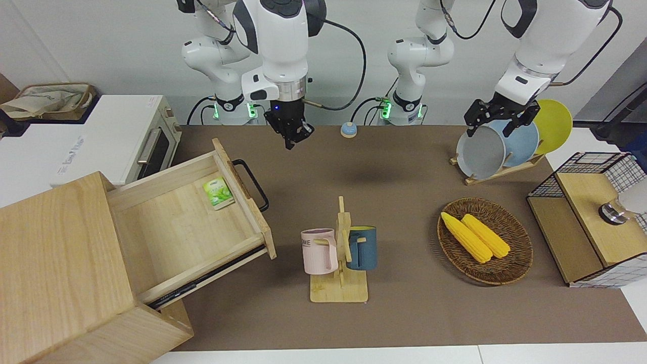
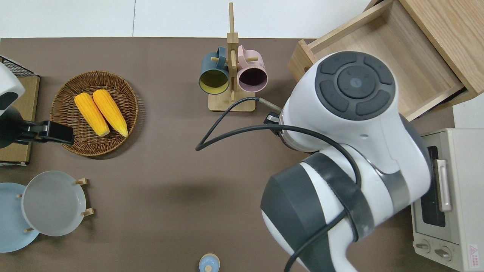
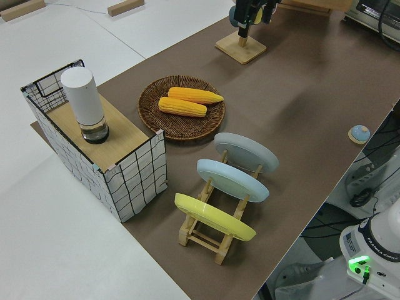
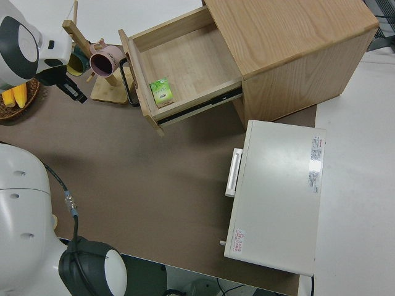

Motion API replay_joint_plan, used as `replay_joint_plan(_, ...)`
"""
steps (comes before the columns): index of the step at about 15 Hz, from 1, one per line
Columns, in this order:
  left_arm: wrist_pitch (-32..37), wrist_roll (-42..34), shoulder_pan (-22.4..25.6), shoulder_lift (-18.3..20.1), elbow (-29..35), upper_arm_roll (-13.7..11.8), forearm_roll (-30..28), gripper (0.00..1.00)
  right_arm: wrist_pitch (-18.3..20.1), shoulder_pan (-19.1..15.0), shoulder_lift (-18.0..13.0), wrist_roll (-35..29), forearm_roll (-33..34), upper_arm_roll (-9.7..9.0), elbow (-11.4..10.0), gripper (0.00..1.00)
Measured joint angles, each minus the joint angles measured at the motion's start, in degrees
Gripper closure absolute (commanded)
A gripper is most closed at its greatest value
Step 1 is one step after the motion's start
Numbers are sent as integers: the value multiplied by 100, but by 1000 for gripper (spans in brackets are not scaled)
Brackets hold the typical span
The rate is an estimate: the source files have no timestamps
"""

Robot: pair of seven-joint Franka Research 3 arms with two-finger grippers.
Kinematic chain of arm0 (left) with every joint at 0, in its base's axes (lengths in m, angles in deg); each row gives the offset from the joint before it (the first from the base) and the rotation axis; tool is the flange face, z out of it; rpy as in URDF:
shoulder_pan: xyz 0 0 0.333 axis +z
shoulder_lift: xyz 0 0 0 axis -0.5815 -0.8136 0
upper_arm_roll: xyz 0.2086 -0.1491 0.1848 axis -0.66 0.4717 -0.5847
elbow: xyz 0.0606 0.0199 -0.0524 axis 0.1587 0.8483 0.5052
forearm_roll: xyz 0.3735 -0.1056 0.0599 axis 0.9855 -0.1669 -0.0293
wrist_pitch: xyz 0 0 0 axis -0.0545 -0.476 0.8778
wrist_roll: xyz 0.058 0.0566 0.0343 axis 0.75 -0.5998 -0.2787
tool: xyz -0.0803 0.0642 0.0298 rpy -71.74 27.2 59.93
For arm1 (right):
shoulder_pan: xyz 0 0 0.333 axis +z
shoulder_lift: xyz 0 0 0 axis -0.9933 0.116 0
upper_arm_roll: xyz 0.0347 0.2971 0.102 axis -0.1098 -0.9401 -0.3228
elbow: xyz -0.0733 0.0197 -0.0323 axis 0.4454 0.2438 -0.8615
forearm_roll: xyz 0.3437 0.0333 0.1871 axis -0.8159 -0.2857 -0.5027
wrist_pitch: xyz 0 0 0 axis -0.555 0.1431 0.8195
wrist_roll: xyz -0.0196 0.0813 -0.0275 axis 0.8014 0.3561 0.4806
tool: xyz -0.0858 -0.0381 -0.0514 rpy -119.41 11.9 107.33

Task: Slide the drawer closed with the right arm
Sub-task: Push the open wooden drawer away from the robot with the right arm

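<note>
Right now we see the wide light-wood drawer (image 1: 187, 222) with its black loop handle (image 1: 251, 184) pulled out of the plain wooden cabinet (image 1: 60, 273), at nine o'clock in the front view. Our right arm's black claw (image 1: 294, 136) hangs over the brown surface (image 1: 404, 167), fingers seemingly pressed together. The left arm is parked.

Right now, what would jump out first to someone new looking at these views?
The drawer stands wide open from the light-wood cabinet at the right arm's end of the table, with a small green packet lying inside by its front. The right gripper hangs in the air, clear of the black loop handle. The left arm is parked.
</note>
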Motion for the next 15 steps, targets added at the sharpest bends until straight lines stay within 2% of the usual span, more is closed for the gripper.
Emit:
replay_joint_plan(3, 0, 0, 0, 0, 0, 0, 0, 7, -372, -1, 175, -773, -3, 21, -113, 1000)
replay_joint_plan(6, 0, 0, 0, 0, 0, 0, 0, 7, -670, -6, 273, -1402, -4, 38, -341, 1000)
replay_joint_plan(9, 0, 0, 0, 0, 0, 0, 0, 7, -907, -20, 414, -1592, -3, 67, -555, 1000)
replay_joint_plan(15, 0, 0, 0, 0, 0, 0, 0, 7, -1044, -95, 655, -1599, 219, 152, -621, 1000)
